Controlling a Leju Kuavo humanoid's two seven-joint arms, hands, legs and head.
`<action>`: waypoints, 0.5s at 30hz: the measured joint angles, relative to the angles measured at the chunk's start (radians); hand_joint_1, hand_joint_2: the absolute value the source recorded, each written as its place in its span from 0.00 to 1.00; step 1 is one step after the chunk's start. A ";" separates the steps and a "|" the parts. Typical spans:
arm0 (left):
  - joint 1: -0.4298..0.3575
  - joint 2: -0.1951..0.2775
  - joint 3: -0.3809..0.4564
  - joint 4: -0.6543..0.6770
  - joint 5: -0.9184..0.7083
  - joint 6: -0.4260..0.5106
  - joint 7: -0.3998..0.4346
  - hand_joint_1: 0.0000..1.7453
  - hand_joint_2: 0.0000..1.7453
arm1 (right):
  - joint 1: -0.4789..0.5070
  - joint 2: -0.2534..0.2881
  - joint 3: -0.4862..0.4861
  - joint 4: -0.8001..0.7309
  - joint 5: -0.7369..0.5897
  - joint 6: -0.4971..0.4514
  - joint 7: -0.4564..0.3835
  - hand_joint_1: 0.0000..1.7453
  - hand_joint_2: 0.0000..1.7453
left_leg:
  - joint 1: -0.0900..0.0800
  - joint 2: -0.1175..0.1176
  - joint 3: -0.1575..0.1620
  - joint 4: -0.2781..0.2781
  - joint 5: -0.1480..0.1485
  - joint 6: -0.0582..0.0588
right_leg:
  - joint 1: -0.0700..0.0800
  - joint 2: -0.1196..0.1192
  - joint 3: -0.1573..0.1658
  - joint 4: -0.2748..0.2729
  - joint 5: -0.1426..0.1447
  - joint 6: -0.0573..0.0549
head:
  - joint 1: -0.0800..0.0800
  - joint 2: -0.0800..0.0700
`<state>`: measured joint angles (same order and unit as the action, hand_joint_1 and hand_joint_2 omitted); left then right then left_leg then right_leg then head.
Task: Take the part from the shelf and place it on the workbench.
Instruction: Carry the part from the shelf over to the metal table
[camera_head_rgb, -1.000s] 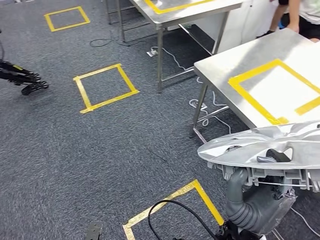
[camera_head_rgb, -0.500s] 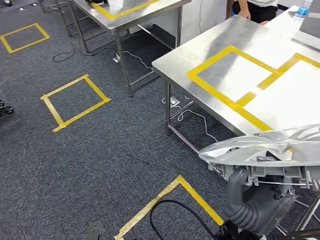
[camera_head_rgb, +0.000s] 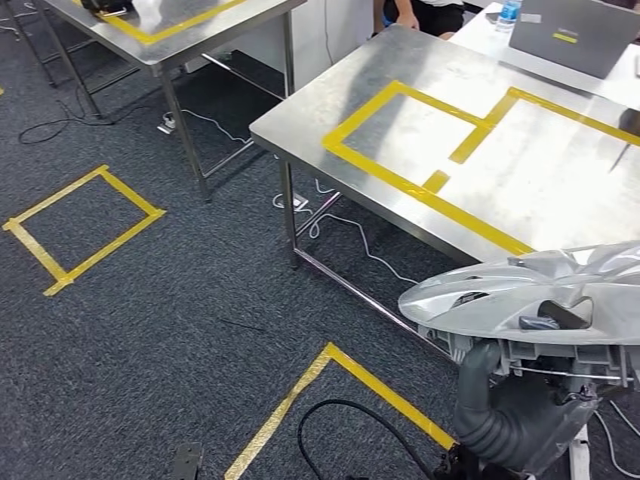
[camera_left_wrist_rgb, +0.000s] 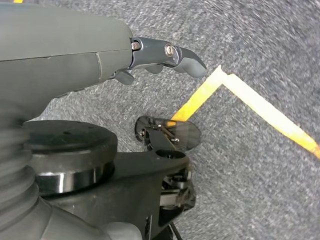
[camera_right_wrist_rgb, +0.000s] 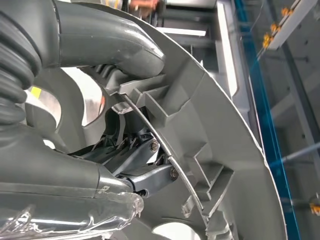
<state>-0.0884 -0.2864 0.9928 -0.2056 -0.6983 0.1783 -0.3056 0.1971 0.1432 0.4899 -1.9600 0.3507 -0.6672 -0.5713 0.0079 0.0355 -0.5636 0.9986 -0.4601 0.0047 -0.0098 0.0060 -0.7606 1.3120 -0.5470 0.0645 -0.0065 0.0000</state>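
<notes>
The part is a silver wheel cover (camera_head_rgb: 528, 295), held flat and low at the right of the head view. My right hand (camera_head_rgb: 521, 410) grips it from underneath. In the right wrist view the thick thumb (camera_right_wrist_rgb: 109, 42) lies over the cover's ribbed grey back (camera_right_wrist_rgb: 226, 150), and the dark fingers (camera_right_wrist_rgb: 151, 177) hook through an opening at its rim. The steel workbench (camera_head_rgb: 355, 90) stands just beyond the cover, marked with yellow tape rectangles (camera_head_rgb: 400, 130). My left hand (camera_left_wrist_rgb: 113, 55) hangs over the carpet, holding nothing, with its fingers (camera_left_wrist_rgb: 166, 52) stretched out.
A second steel table (camera_head_rgb: 196, 30) stands at the back left. A laptop (camera_head_rgb: 573, 35) and a water bottle (camera_head_rgb: 509, 12) sit on a far bench, where a person (camera_head_rgb: 419, 12) stands. Yellow floor squares (camera_head_rgb: 83, 225) mark the carpet. A black cable (camera_head_rgb: 347, 420) loops near my feet.
The camera has swung right, so the floor squares and tables slid left and the workbench fills more of the view. The wheel cover stays in my right hand.
</notes>
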 joint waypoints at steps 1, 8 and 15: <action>0.000 0.000 0.000 0.000 -0.001 -0.001 0.000 0.00 1.00 | 0.000 0.000 0.000 0.000 0.002 0.000 0.002 1.00 1.00 | 0.000 0.013 0.002 0.000 -0.001 -0.002 | 0.000 -0.006 0.025 -0.041 0.025 0.000 | 0.000 0.000; -0.004 0.001 0.000 0.000 -0.009 -0.007 -0.006 0.00 1.00 | -0.003 0.000 0.002 0.000 0.011 0.002 0.008 1.00 1.00 | -0.010 0.073 0.020 0.000 -0.016 -0.035 | 0.005 -0.050 0.151 -0.272 0.104 -0.032 | -0.005 0.000; -0.003 0.004 0.001 0.000 -0.011 -0.007 -0.007 0.00 1.00 | -0.005 0.000 0.004 0.000 0.017 0.002 0.009 1.00 1.00 | -0.005 -0.027 -0.122 0.285 -0.141 -0.049 | -0.001 0.042 0.148 -0.277 0.113 -0.055 | -0.015 0.000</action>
<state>-0.0916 -0.2829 0.9934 -0.2056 -0.7093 0.1713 -0.3128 0.1924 0.1431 0.4940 -1.9596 0.3674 -0.6653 -0.5621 0.0034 0.0085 -0.6851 1.2833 -0.6006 -0.0446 -0.0111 0.0484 -0.6125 1.0353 -0.4345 0.0097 -0.0213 0.0000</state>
